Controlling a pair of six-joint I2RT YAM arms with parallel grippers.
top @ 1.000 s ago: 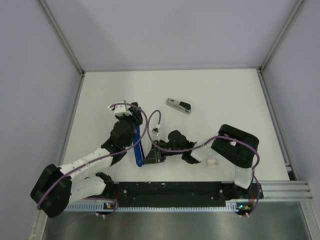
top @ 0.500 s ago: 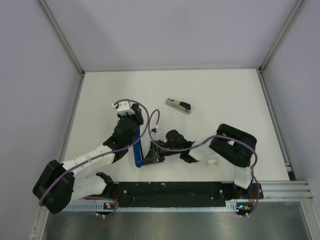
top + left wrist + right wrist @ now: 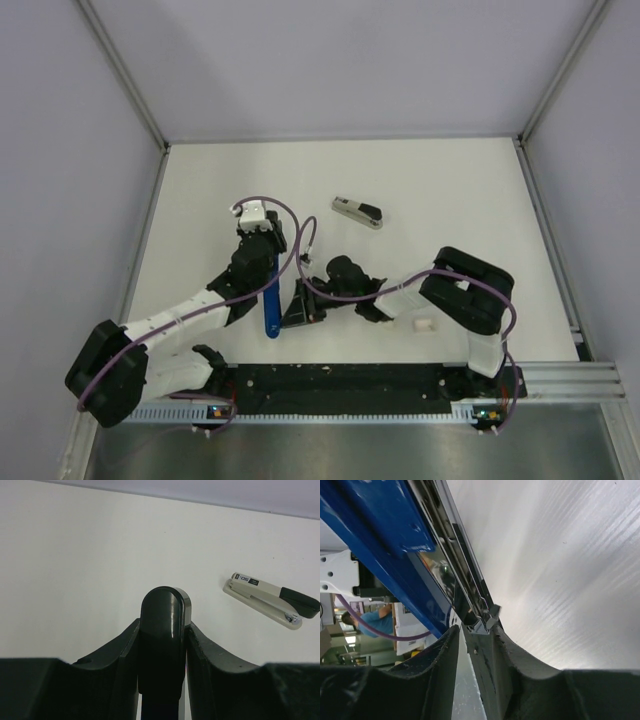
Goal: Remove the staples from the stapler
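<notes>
blue plastic stapler (image 3: 272, 296) is at the front middle of the white table (image 3: 450, 190), between the two grippers. left gripper (image 3: 262, 252): fingers clamped on the stapler's dark rounded end. right gripper (image 3: 300, 300): fingers flank the tip of the silver magazine rail (image 3: 482, 622); whether they grip it cannot be told. what the rail holds cannot be made out. a beige stapler with black end (image 3: 357, 211) lies well apart, farther back.
</notes>
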